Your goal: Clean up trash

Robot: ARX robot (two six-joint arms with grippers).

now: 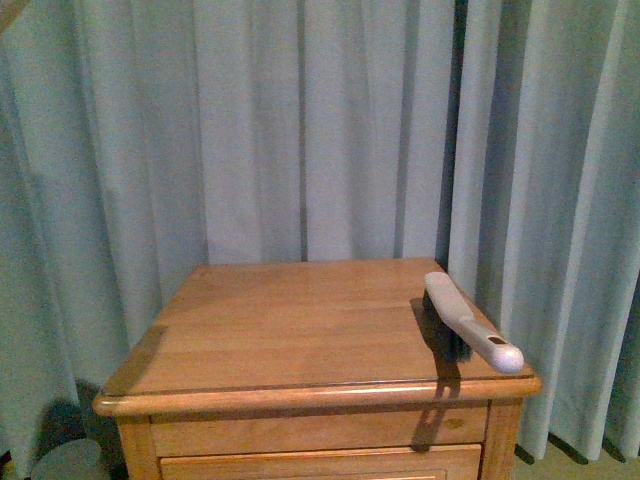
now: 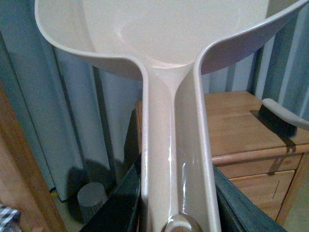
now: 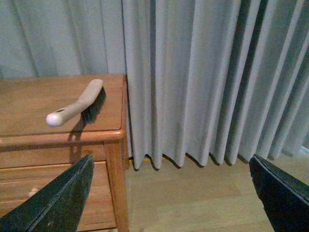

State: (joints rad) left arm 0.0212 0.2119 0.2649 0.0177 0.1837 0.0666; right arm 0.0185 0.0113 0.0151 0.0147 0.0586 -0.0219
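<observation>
The left fingers (image 2: 116,208) pinched the long handle of a pale dustpan (image 2: 169,38), one dark finger on each side of it, the pan's scoop tipped up towards the wrist camera. The right fingers (image 3: 58,203) were spread wide and held nothing, hanging above the wooden floor beside the bench (image 1: 300,320). A brush (image 1: 465,320) with dark bristles lay on the bench top at its right front corner, its handle end over the edge. The trash showed in no view, so its place relative to either pair of fingers could not be told.
</observation>
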